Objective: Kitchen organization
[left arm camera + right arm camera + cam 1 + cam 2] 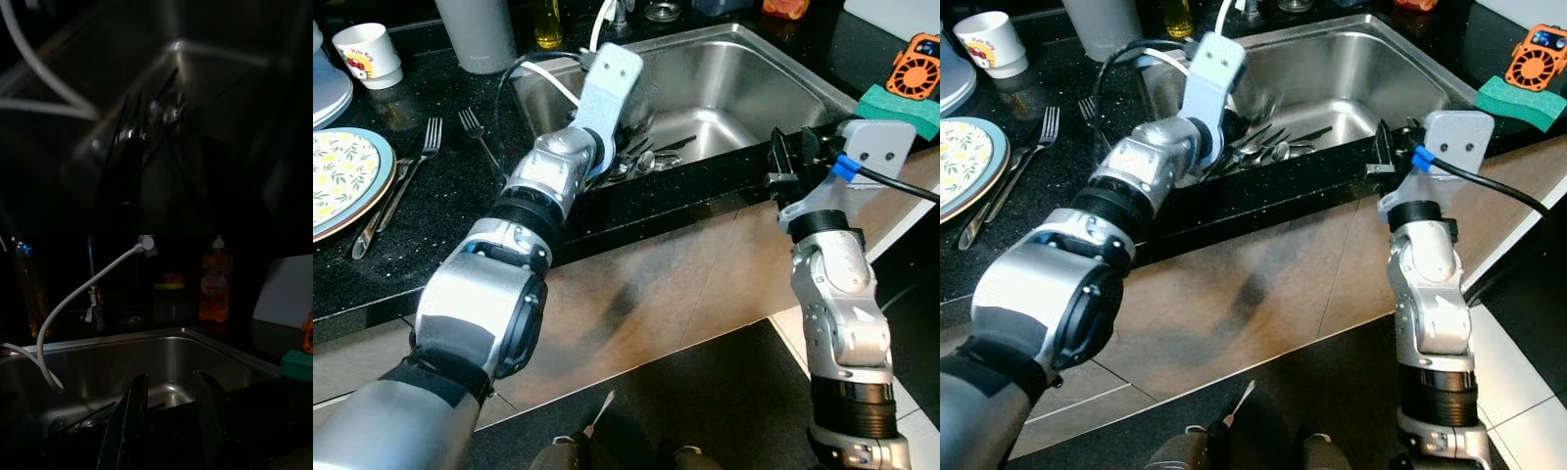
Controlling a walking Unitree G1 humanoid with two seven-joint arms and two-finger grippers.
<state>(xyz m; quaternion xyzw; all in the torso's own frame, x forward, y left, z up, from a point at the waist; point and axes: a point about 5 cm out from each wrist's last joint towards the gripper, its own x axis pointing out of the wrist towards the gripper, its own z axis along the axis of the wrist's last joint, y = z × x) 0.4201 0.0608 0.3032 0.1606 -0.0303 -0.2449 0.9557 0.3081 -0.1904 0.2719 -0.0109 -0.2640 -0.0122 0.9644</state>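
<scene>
Cutlery (646, 157) lies heaped in the steel sink (773, 73), at the basin's 9 o'clock corner near the front wall, and your left gripper (625, 145) hangs just above it. You cannot tell from the dark, blurred left wrist view whether its fingers are apart or pinched on anything. A white hose (73, 298) loops down into the basin along that same side.

Your right gripper (781, 162) sits at the sink's 4 o'clock, over the black front rim, its two fingers (128, 423) spread apart with nothing between them.

On the black counter (431, 225), at 9 o'clock from the sink, you have two forks (429, 142) lying just beside a floral plate (347, 176), with a small printed cup (367, 51) farther back at 11 o'clock. At 2 o'clock from the basin a green sponge (901, 108) rests on the counter with an orange gadget (915, 67) just behind it. The sink's middle and far side show bare steel.
</scene>
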